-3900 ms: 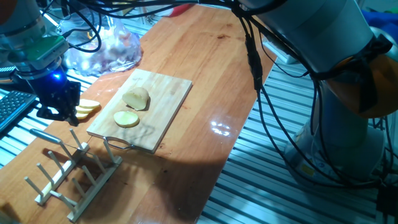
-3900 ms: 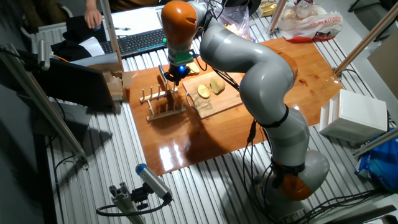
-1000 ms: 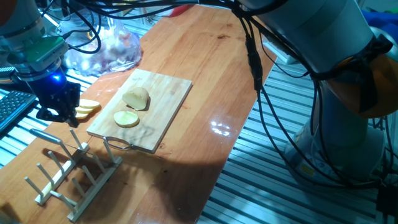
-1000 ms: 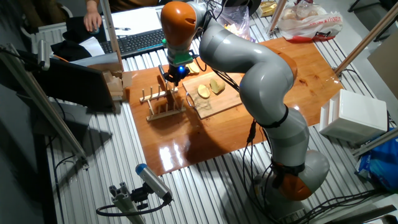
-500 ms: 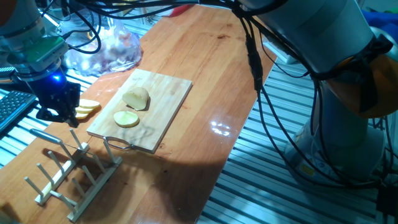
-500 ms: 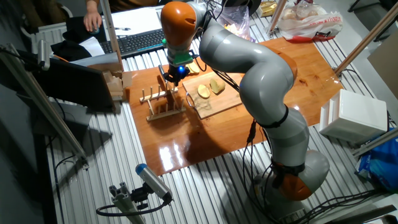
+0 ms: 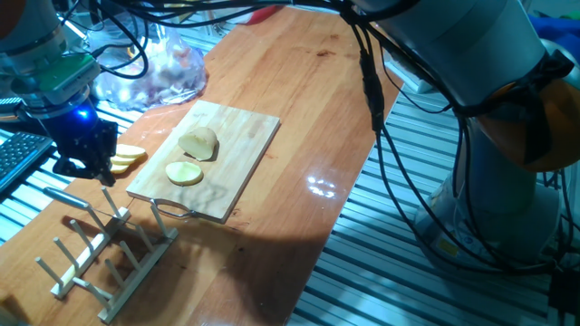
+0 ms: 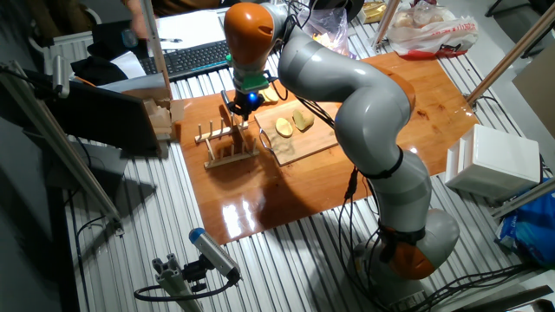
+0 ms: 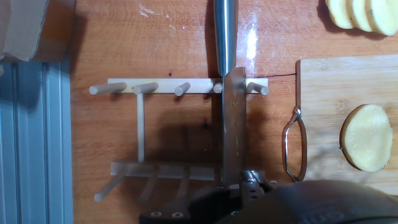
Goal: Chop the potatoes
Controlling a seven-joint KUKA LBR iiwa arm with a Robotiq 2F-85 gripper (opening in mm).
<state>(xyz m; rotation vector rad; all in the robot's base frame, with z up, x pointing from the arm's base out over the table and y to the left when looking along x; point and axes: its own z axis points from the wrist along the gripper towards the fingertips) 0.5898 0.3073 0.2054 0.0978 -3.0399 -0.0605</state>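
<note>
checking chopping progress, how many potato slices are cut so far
About 4: one slice lies flat on the cutting board beside the potato chunk; roughly three overlap in a stack on the table off the board. More may be hidden.

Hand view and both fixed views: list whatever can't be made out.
- Tool: the hand view shows only its dark body at the bottom edge, covering the end of the knife blade. It is shut.
- Stacked potato slices: cut by the top edge in the hand view, partly behind the tool in one fixed view.
- The knife: too small in the other fixed view.
</note>
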